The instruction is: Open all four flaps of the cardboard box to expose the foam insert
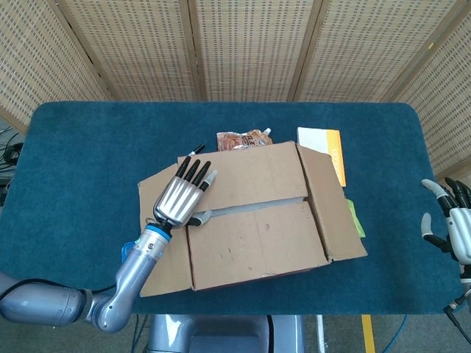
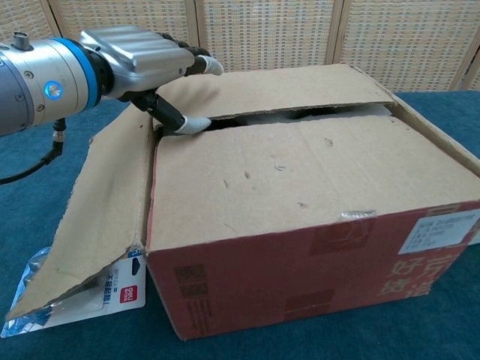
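Note:
The cardboard box [image 1: 257, 220] stands mid-table, red-printed on its front [image 2: 315, 262]. Its left side flap [image 2: 97, 217] and right side flap [image 1: 327, 202] hang outward. The near top flap [image 2: 300, 169] lies flat. My left hand [image 1: 184, 197] rests on the far top flap [image 2: 277, 86], fingers on top and thumb [image 2: 186, 124] hooked under its edge. That flap is raised a little, and a grey strip of foam [image 1: 250, 209] shows in the gap. My right hand [image 1: 450, 224] hovers open off the table's right end, away from the box.
Behind the box lie a snack pouch [image 1: 243, 140], an orange-and-white booklet [image 1: 327, 143] and a black marker [image 1: 195, 151]. A green sheet [image 1: 357, 217] peeks out at the box's right. A blister pack [image 2: 82, 296] lies under the left flap.

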`<state>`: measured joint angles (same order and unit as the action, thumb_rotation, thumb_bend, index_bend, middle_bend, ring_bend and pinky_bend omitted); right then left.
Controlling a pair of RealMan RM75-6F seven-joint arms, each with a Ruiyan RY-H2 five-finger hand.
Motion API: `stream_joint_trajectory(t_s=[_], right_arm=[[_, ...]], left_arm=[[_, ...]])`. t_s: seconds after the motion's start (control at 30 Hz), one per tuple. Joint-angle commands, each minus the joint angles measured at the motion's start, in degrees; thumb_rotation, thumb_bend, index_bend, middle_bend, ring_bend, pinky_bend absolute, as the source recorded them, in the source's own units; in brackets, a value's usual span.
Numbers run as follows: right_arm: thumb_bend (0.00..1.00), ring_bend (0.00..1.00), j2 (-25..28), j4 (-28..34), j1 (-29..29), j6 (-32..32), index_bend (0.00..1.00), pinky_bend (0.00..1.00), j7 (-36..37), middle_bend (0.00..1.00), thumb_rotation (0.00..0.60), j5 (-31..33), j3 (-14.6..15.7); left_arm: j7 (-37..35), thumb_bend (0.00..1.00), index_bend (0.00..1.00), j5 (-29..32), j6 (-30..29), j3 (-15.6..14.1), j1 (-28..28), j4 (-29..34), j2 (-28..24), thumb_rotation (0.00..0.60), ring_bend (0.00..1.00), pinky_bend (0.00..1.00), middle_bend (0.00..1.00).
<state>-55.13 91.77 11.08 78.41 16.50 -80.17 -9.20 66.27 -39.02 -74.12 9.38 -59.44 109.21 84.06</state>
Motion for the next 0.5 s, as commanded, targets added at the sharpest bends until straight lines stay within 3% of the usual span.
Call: stream_joint_trajectory(t_s=[0.03, 0.17, 0.5], right_arm=[[0.67, 0.0, 0.03, -0.1, 0.01, -0.04, 0.13, 0.0, 0.11, 0.21, 0.6, 0.06, -0.08], [0.67, 0.0, 0.09, -0.14, -0.17, 0.09, 0.13, 0.0, 0.26, 0.21, 0.6, -0.01, -0.01], [0.67, 0.0, 0.25, -0.02, -0.59, 0.66, 0.13, 0.0, 0.38, 0.21, 0.6, 0.04, -0.12]], left_arm=[[-0.37, 0.5, 0.0, -0.61, -0.61, 0.21, 0.01, 0.0, -0.13, 0.283, 0.0, 0.0, 0.0], [-1.32, 0.51, 0.0, -3.51, -2.98, 0.2, 0.61, -0.28, 0.01, 0.314, 0.0, 0.0, 0.0], [-3.63, 0.51, 0.0, -4.87, -4.67, 2.07, 1.46, 0.28, -1.71, 0.323, 0.0, 0.0, 0.0]])
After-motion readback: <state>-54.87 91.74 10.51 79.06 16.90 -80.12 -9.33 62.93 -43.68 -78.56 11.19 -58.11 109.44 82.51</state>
